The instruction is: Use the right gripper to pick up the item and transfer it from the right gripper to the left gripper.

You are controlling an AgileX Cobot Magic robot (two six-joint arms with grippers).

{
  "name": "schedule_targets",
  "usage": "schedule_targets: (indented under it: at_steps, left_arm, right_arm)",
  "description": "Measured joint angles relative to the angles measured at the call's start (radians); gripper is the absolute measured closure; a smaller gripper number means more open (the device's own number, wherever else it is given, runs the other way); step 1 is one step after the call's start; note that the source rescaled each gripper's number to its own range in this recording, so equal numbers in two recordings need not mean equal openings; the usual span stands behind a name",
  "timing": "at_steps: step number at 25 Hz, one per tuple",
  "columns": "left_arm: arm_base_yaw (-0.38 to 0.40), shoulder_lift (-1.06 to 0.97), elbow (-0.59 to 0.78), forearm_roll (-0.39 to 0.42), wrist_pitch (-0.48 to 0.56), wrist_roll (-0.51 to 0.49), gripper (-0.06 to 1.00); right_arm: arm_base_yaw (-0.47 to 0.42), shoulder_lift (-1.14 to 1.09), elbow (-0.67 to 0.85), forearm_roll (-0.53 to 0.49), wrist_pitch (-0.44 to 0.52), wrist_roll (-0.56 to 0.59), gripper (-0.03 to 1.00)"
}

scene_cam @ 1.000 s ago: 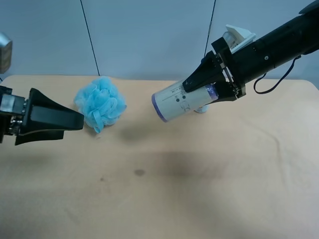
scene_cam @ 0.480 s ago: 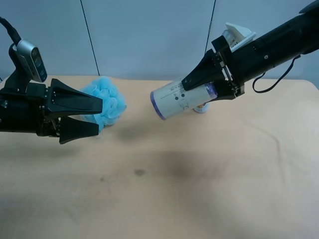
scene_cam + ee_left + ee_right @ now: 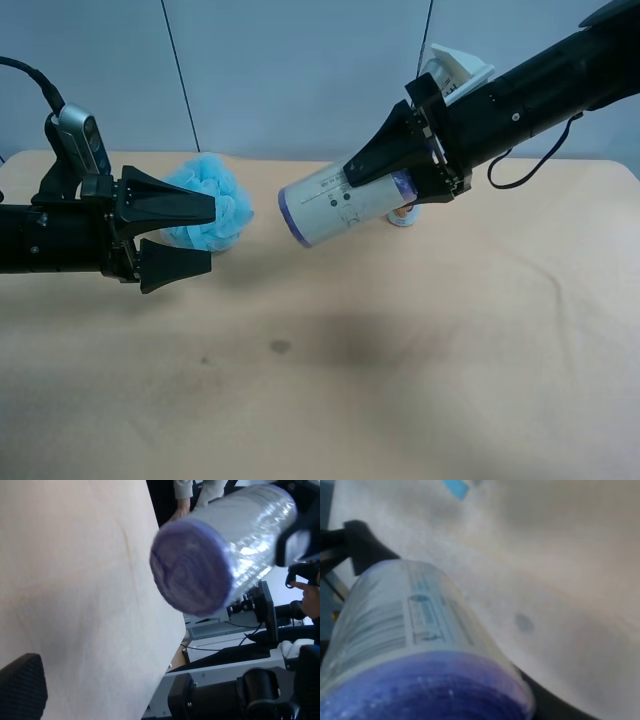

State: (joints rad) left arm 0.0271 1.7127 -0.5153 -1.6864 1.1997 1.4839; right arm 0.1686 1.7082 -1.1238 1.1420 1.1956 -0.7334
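The item, a cream-white canister (image 3: 335,205) with a purple-blue foil end, hangs tilted in the air above the table. The right gripper (image 3: 395,185), on the arm with the white wrist block at the exterior high view's right, is shut on it. The right wrist view shows the item (image 3: 420,645) close up. The left gripper (image 3: 210,236), on the arm with the grey camera at that view's left, is open and empty. Its jaws point at the item's foil end across a gap. The left wrist view shows that foil end (image 3: 192,572) facing it and both fingertips (image 3: 20,685).
A fluffy light-blue bath pouf (image 3: 222,205) sits on the tan table (image 3: 400,380) just behind the left gripper's jaws. A small white object (image 3: 403,216) stands on the table, mostly hidden behind the item. A dark spot (image 3: 279,346) marks the tabletop.
The left arm has come in from the view's left edge toward the item, its jaws open. The right arm has carried the item a little leftward toward it.
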Motion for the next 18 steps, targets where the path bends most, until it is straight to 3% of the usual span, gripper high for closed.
schedule_targets:
  at_steps: [11,18]
  left_arm:
    - [-0.188,0.001,-0.172,-0.020,0.002,0.003,-0.05]
    - [-0.228,0.073,-0.263,-0.030,0.005,-0.063,-0.05]
  right_arm:
    - [0.008,0.000,0.000,0.043,0.000,-0.019,0.95]
    - [0.008,0.000,0.000,0.058,0.000,-0.019,0.95]
